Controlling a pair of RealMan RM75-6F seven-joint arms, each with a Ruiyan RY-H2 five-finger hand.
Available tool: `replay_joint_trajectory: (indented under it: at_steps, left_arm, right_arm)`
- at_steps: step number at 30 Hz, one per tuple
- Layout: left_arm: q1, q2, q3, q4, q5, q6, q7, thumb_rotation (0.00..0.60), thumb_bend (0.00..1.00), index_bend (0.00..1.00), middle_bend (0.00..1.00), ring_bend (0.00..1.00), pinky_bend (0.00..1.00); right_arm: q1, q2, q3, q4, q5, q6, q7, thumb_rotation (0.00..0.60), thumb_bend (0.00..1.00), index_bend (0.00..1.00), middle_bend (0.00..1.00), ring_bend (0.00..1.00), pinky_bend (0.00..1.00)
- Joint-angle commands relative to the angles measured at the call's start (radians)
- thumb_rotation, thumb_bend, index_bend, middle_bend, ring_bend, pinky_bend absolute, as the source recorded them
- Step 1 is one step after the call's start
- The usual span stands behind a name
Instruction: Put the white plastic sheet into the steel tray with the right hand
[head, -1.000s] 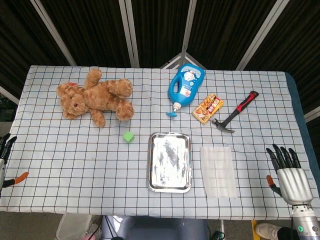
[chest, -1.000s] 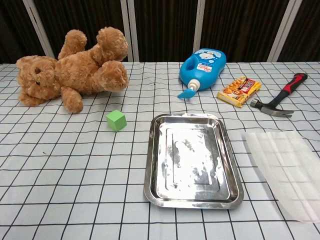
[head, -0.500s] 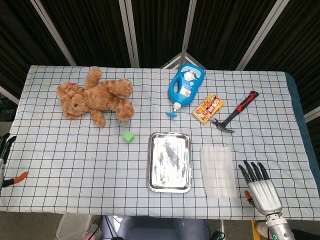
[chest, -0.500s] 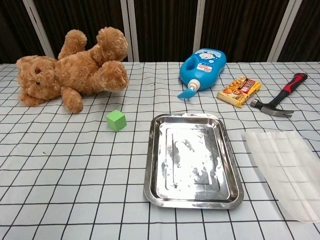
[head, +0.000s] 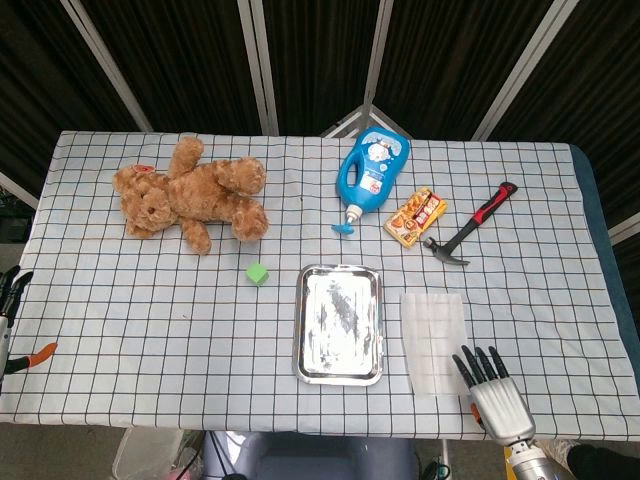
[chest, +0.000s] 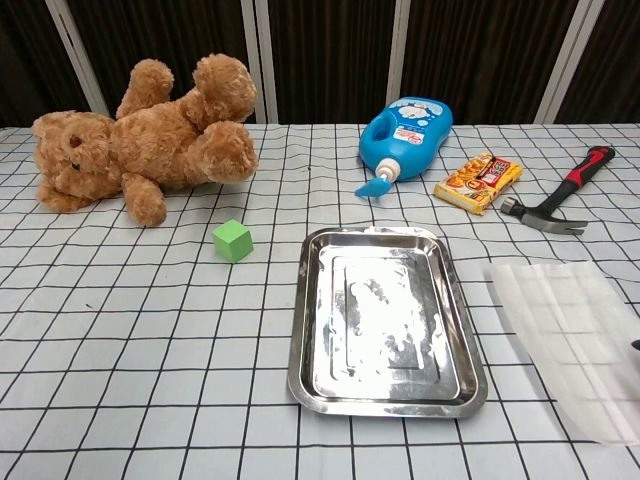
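The white plastic sheet lies flat on the checked cloth, just right of the steel tray. The tray holds nothing but smears on its bottom. My right hand is at the front edge of the table, fingers spread and pointing toward the sheet's near right corner, holding nothing. Only a dark tip shows at the right edge of the chest view. My left hand barely shows at the left edge of the head view, off the table.
A brown teddy bear lies at the back left with a green cube in front of it. A blue bottle, a snack packet and a hammer lie behind the tray and sheet.
My right hand has moved left along the front edge, from the table's right side to just by the sheet's near right corner. Nothing on the table has moved.
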Motion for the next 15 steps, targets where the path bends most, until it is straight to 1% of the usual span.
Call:
replay_joint_trajectory:
  at_steps: [1, 5, 15]
  left_arm:
    - [0.000, 0.000, 0.000, 0.000, 0.001, 0.001, 0.000, 0.600, 0.00, 0.00, 0.00, 0.00, 0.00]
    - [0.000, -0.001, 0.002, 0.001, 0.005, 0.001, 0.000, 0.600, 0.00, 0.00, 0.00, 0.00, 0.00]
    - [0.000, 0.000, 0.002, -0.001, 0.004, 0.001, -0.001, 0.600, 0.00, 0.00, 0.00, 0.00, 0.00]
  right_arm:
    - [0.002, -0.013, 0.010, 0.020, 0.013, -0.008, 0.000, 0.600, 0.41, 0.00, 0.00, 0.00, 0.00]
    - [0.007, -0.023, 0.021, 0.048, 0.026, -0.014, 0.000, 0.600, 0.41, 0.00, 0.00, 0.00, 0.00]
    - [0.010, -0.028, 0.028, 0.067, 0.039, -0.018, 0.002, 0.600, 0.41, 0.00, 0.00, 0.00, 0.00]
